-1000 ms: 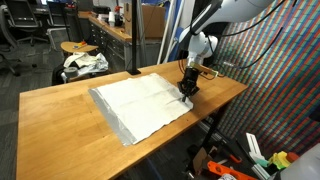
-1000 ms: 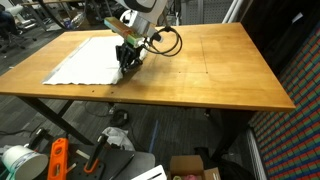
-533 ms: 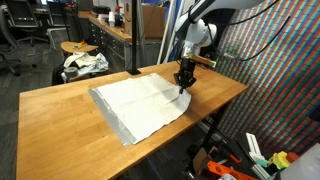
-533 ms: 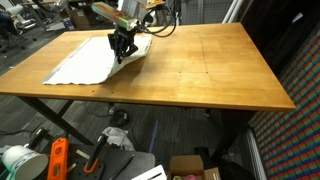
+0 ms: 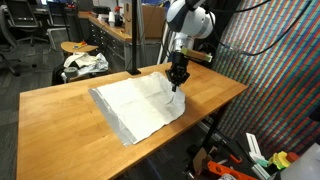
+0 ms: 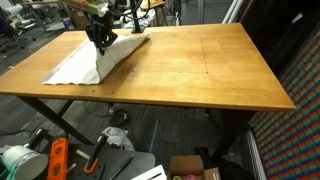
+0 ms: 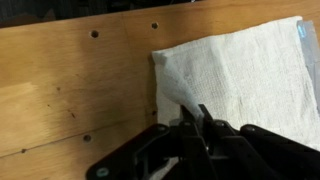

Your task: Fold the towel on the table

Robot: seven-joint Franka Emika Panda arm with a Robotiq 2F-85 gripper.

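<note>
A white towel point(image 5: 135, 103) lies spread on the wooden table point(image 5: 60, 125); it also shows in an exterior view point(image 6: 80, 62) and in the wrist view point(image 7: 245, 70). My gripper point(image 5: 177, 80) is shut on the towel's edge and holds it lifted above the table, so the cloth rises in a peak to the fingers. In an exterior view the gripper point(image 6: 100, 40) hangs over the towel with the raised edge trailing behind it. In the wrist view the gripper point(image 7: 195, 120) pinches a fold of the cloth between its black fingers.
The table's bare wood stretches wide beside the towel point(image 6: 210, 70). A stool with a crumpled cloth point(image 5: 82, 62) stands behind the table. Boxes and tools lie beside the table point(image 6: 60, 160). A colourful patterned wall point(image 5: 275, 70) stands close by.
My gripper has risen off the table with the towel's edge in it and moved across over the towel, pulling the cloth's edge up and inward.
</note>
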